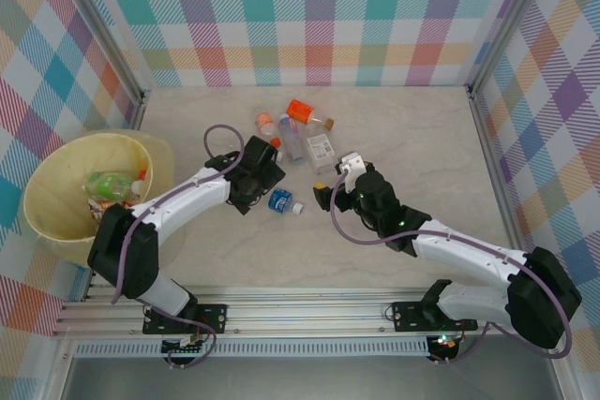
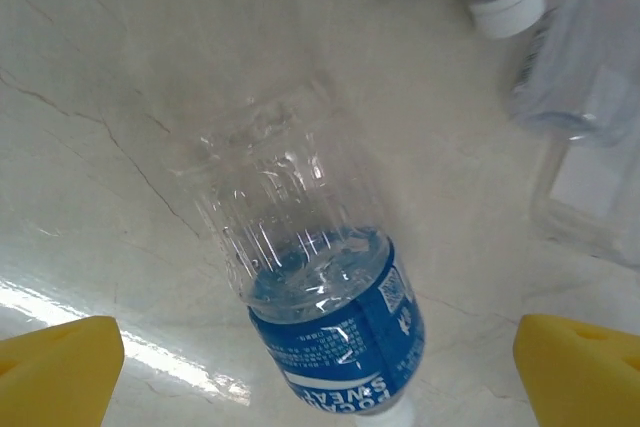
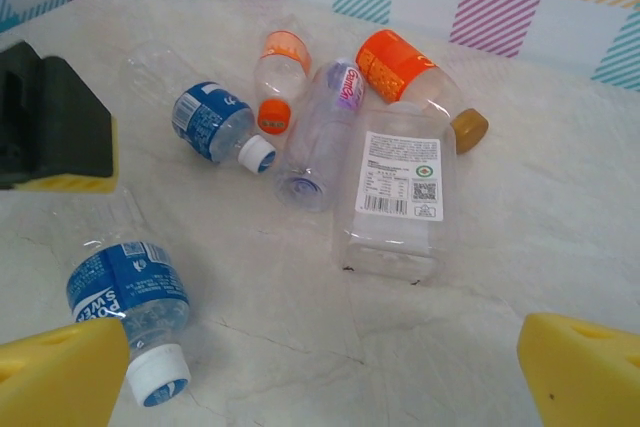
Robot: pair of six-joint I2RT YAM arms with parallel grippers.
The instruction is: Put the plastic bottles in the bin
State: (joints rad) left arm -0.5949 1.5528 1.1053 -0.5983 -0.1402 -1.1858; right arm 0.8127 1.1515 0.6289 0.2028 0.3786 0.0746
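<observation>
Above the blue-labelled bottle, left pincer apart; right pincer near it, apart too. Could squirt the round bottle sideways if closed off-centre.

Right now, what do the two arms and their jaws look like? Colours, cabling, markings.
The left arm and right arm match: white shells on the links, black joints and bases, bolted to a silver rail. A mauve cable loops loosely along each. The jaws have black bodies and yellow pads. The right wrist carries a white piece. No markings are legible.
</observation>
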